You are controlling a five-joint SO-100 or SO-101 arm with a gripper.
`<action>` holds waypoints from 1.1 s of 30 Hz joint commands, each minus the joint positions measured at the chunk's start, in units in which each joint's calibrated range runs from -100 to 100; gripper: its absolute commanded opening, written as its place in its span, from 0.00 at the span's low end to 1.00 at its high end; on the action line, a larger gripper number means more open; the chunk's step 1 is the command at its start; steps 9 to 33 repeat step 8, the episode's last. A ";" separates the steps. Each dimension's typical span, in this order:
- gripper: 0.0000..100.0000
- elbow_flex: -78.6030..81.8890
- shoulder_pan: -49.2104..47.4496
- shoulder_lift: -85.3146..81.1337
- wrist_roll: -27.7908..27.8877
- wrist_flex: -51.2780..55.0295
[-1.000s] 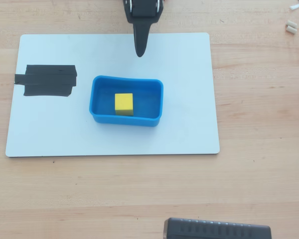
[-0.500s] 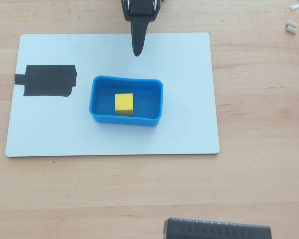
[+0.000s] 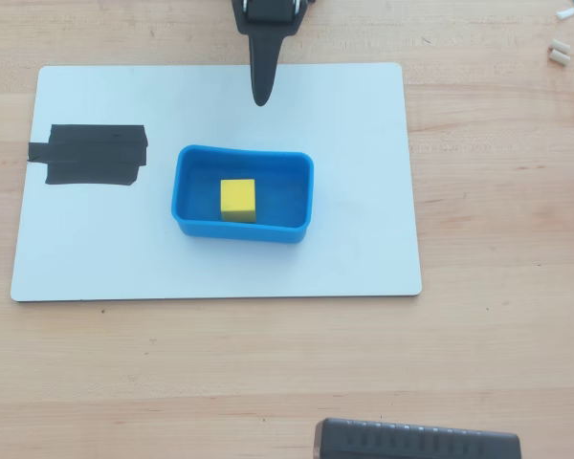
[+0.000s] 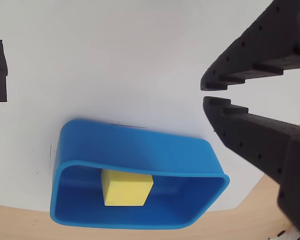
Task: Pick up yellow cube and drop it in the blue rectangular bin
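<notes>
Item one, yellow cube (image 3: 237,200): it sits flat on the floor of the blue bin (image 3: 302,194), left of the bin's centre in the overhead view, touching no wall that I can make out; the wrist view shows it (image 4: 126,188) upright with its top face level. Item two, blue bin: upright on the white board (image 3: 364,258), which lies on the wooden table (image 3: 497,344); rim slightly bowed, nothing else inside. Item three, my end effector (image 4: 204,93): empty, its fingertips drawn close with only a thin gap between them in the wrist view; in the overhead view it (image 3: 260,99) hangs over the board above the bin's upper rim in that picture, clear of the bin and apart from the cube. Item four, black tape patch (image 3: 88,154): on the board well to the left of the bin in the overhead view, of no use to the task. Item five, dark ridged object (image 3: 416,442) at the lower edge of the overhead view, on the table off the board, not in my way. Judgement: the drop looks done, so the step in hand is withdrawal. To do it well I should lift and pull back away from the bin, keeping my fingers off the rim so the light bin does not shift or tip, and leave the cube undisturbed.
</notes>
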 commanded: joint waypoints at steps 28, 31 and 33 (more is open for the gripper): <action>0.00 -0.67 -0.08 -1.34 0.34 2.64; 0.00 -0.67 -0.08 -1.34 0.34 2.64; 0.00 -0.67 -0.08 -1.34 0.34 2.64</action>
